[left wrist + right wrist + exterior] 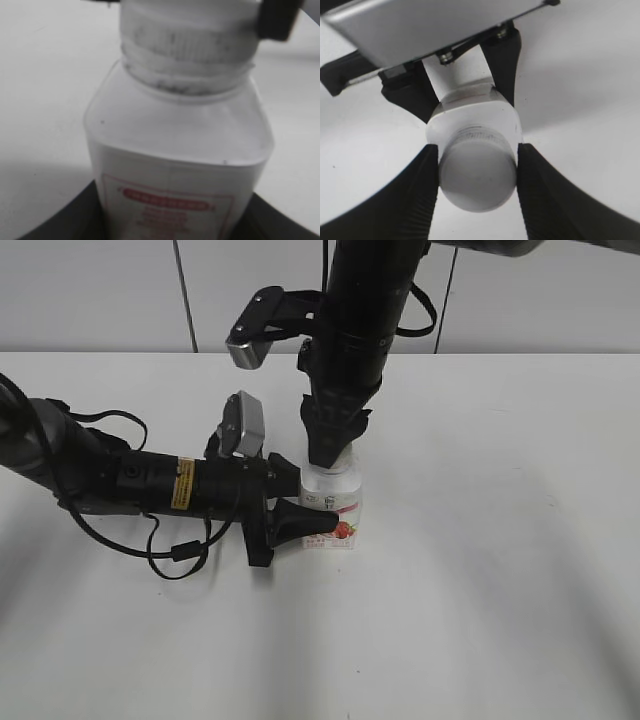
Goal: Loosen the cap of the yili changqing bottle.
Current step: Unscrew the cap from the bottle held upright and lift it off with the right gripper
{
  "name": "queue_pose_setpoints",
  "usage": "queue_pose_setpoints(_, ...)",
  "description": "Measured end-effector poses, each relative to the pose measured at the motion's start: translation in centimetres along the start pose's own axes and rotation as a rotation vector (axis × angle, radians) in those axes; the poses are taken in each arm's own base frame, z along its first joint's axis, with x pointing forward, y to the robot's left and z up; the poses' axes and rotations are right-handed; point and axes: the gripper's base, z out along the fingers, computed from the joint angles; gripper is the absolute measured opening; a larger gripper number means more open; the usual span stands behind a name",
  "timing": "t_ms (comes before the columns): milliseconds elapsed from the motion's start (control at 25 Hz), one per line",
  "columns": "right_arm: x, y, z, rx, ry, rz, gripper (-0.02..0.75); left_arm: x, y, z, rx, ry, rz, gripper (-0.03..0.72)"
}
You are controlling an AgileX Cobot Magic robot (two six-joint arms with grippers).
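Note:
The yili changqing bottle (337,508), white with a red strawberry label, stands upright on the white table (500,570). My left gripper (312,502) reaches in from the left and is shut on the bottle's body. In the left wrist view the bottle (175,135) fills the frame, with dark fingers (65,225) at both lower corners and the ribbed cap (190,40) at the top. My right gripper (330,455) comes straight down from above. In the right wrist view its ribbed fingers (420,190) press both sides of the round white cap (476,175).
The left arm (130,480) lies low across the table's left half, with a black cable loop (180,550) in front of it. The right arm (360,310) stands as a column over the bottle. A grey panelled wall (100,290) runs behind the table's far edge.

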Motion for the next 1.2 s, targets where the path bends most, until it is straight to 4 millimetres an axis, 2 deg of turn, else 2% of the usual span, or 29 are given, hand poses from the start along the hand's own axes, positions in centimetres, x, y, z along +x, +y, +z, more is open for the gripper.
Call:
queue_pose_setpoints(80,0.0,0.0,0.0,-0.002,0.000,-0.119,0.382,0.0,0.0,0.0,0.000,0.000,0.000,0.363)
queue_pose_setpoints(160,0.0,0.0,0.0,-0.002,-0.001,-0.161,0.382,0.0,0.0,0.0,0.000,0.000,-0.001,0.363)
queue_pose_setpoints(480,0.0,0.1,-0.4,0.004,-0.007,-0.183,0.380,0.0,0.0,0.0,0.000,0.000,-0.002,0.362)
queue_pose_setpoints(600,-0.2,0.3,-1.7,0.025,-0.031,-0.182,0.294,0.0,0.0,0.0,0.002,-0.001,-0.001,0.362)
queue_pose_setpoints(680,-0.2,0.6,-3.0,0.043,-0.050,-0.167,0.265,0.0,0.0,0.0,0.001,0.000,-0.001,0.362)
queue_pose_setpoints(800,-0.2,0.8,-4.2,0.068,-0.061,-0.117,0.251,0.0,0.0,0.0,0.001,0.001,-0.001,0.362)
queue_pose_setpoints(1040,-0.1,0.8,-4.5,0.077,-0.061,-0.030,0.249,0.0,0.0,0.0,0.001,0.001,-0.001,0.362)
queue_pose_setpoints(1120,-0.1,0.9,-4.6,0.071,-0.070,0.103,0.251,0.0,0.0,0.0,0.001,0.000,-0.001,0.362)
queue_pose_setpoints(1200,-0.1,0.9,-4.6,0.062,-0.079,0.327,0.278,0.0,0.0,0.0,0.001,0.000,-0.001,0.362)
